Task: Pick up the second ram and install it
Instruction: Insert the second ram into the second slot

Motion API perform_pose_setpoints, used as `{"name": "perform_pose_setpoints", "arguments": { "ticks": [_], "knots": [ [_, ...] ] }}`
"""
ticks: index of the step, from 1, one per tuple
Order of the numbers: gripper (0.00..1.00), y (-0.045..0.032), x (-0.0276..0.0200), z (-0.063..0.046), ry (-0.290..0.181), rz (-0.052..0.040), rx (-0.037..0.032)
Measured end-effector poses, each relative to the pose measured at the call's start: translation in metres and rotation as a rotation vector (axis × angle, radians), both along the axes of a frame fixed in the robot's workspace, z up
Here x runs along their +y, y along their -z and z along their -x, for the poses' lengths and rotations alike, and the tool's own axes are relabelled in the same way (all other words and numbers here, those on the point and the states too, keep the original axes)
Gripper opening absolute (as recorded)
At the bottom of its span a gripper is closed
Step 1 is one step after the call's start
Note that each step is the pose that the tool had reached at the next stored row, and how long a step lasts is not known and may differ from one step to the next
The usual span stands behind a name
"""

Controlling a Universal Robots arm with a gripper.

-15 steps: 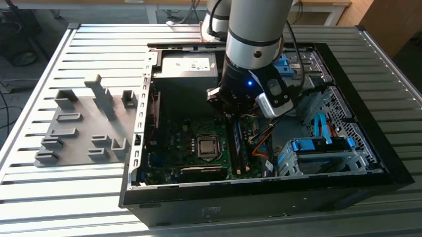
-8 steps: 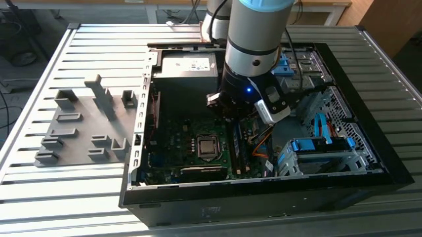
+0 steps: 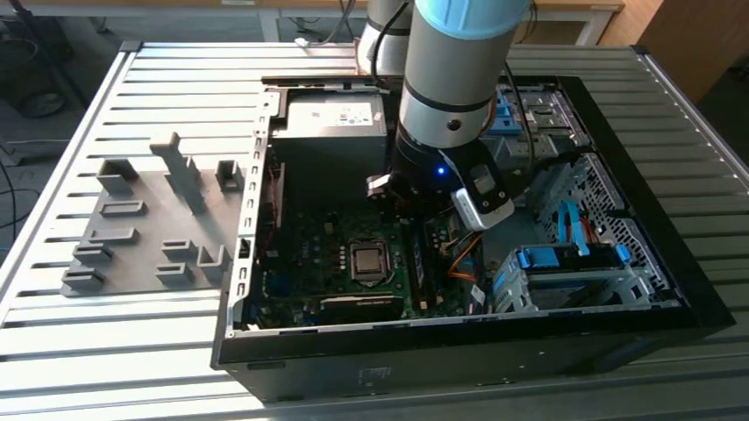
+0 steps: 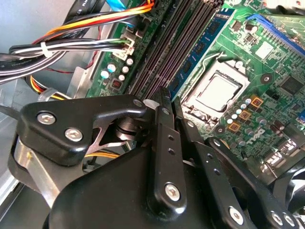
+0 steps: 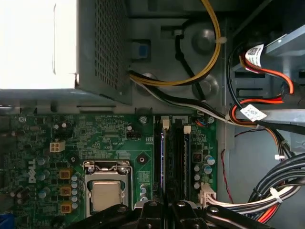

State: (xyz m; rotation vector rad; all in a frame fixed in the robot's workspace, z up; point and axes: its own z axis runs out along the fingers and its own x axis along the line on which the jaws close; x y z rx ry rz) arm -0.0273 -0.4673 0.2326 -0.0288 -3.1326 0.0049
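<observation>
The second ram (image 4: 198,50) is a thin blue-teal stick standing on edge in the motherboard slot closest to the processor socket (image 4: 217,93). In the first wrist view the ram (image 5: 162,157) runs straight toward my gripper (image 5: 165,206). My gripper (image 4: 170,98) is low inside the open computer case (image 3: 655,289). Its black fingers (image 4: 164,143) are drawn close together on the stick's near end. In the exterior view the gripper (image 3: 416,217) hangs over the memory slots beside the socket. White slot latches (image 5: 165,123) show at the far end.
A grey power supply (image 3: 333,118) fills the case's far corner. Bundled cables (image 4: 71,33) run beside the slots. Blue drive brackets (image 3: 562,259) stand on the exterior view's right. A grey holder tray (image 3: 153,219) with blocks lies outside the case on the exterior view's left.
</observation>
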Motion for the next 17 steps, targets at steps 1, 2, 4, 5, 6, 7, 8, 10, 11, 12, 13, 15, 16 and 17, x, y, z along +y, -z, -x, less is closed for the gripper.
{"name": "perform_pose_setpoints", "arguments": {
  "ticks": [1,2,4,5,6,7,8,10,11,12,13,15,16,17],
  "knots": [
    [0.14,0.0,0.0,0.0,0.0,0.0001,0.0001],
    [0.14,0.0,0.0,-0.0001,0.0,0.0001,0.0001],
    [0.14,0.0,-0.0001,-0.0001,0.0,0.0002,0.0001],
    [0.14,0.0,-0.0001,-0.0001,0.0,0.0002,0.0001],
    [0.14,0.0,-0.0002,0.0,0.0,0.0002,0.0001],
    [0.14,0.0005,-0.0008,-0.0001,0.0,0.0002,0.0001],
    [0.14,0.0018,-0.0012,-0.0002,0.0,-0.0003,0.0001],
    [0.14,0.0044,-0.0026,-0.0004,0.0,-0.0001,0.0002],
    [0.14,0.0057,-0.0034,-0.0006,0.002,-0.0002,0.0001],
    [0.14,0.007,-0.0043,-0.0006,0.003,-0.0002,0.0001],
    [0.14,0.008,-0.0059,-0.0006,0.005,-0.0001,0.0001],
    [0.14,0.009,-0.0088,-0.0006,0.006,-0.0004,0.0001],
    [0.14,0.009,-0.0092,-0.0005,0.007,-0.0002,0.0001],
    [0.14,0.0091,-0.0092,-0.0005,0.008,-0.0001,0.0001]
  ]
}}
